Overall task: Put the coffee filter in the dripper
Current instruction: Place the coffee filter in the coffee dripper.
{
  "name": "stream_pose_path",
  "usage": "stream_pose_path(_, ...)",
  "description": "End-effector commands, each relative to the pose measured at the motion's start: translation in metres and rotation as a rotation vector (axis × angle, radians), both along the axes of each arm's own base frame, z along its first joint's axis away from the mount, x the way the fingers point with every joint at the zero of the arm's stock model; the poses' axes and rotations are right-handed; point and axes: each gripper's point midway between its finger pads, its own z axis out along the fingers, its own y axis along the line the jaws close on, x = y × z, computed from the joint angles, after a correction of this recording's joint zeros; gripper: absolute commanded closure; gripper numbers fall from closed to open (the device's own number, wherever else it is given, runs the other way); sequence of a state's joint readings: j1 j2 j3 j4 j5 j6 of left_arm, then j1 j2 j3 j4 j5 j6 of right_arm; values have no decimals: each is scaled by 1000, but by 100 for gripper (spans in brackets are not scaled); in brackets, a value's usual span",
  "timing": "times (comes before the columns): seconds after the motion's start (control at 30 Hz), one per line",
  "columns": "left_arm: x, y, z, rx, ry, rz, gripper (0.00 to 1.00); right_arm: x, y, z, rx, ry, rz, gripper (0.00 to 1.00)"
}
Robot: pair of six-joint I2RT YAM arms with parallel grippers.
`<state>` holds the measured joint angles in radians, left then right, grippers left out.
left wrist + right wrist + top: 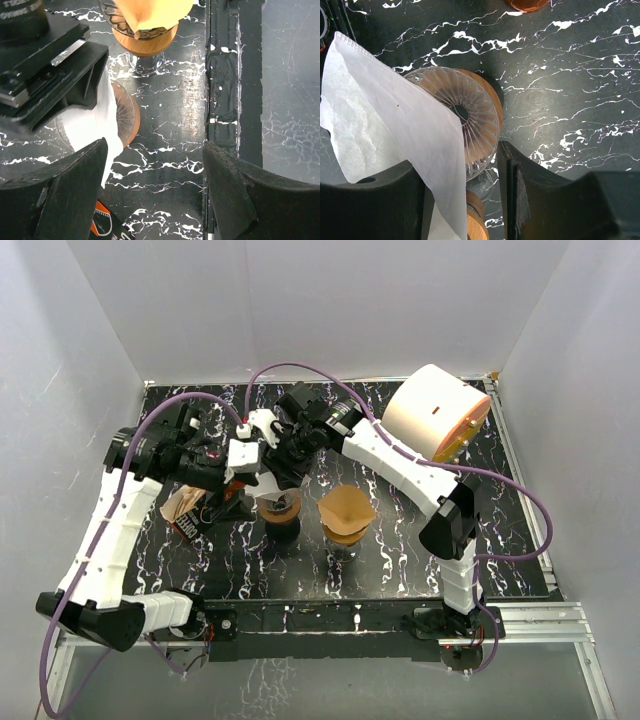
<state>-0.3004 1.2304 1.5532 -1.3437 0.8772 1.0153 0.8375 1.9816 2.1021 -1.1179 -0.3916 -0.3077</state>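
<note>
We see filter (385, 115) at left of right-wrist frame, draped over dripper (472, 107) rim, not yet seated in cone. Right gripper (460, 167) parted, paper against one finger, not pinched. Left gripper (155, 155) spread wide, empty. Seating filter remains.

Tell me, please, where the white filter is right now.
The white filter is left of centre in the top view, over the left dripper, beside the one with a brown filter; it lies between the right end effector's fingers.
</note>
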Motion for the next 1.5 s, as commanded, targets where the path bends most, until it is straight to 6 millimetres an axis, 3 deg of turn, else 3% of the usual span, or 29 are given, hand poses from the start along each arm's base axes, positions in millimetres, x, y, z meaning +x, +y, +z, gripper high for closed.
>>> stream_pose_path(0.0,-8,-12,4,-29,-34,-116,25,6,9,25,75,-42,-1,54)
stream_pose_path(0.23,1,-20,-6,25,-61,-141,24,5,10,24,76,-32,6,54)
stream_pose_path(1.07,12,-28,-75,233,-89,-187,24,2,10,24,82,-15,19,54)
stream_pose_path(1.27,17,-30,-77,234,-112,-188,24,-3,11,24,90,1,40,54)
stream_pose_path(1.47,24,-35,-62,211,-155,-188,21,-10,11,23,95,22,71,54)
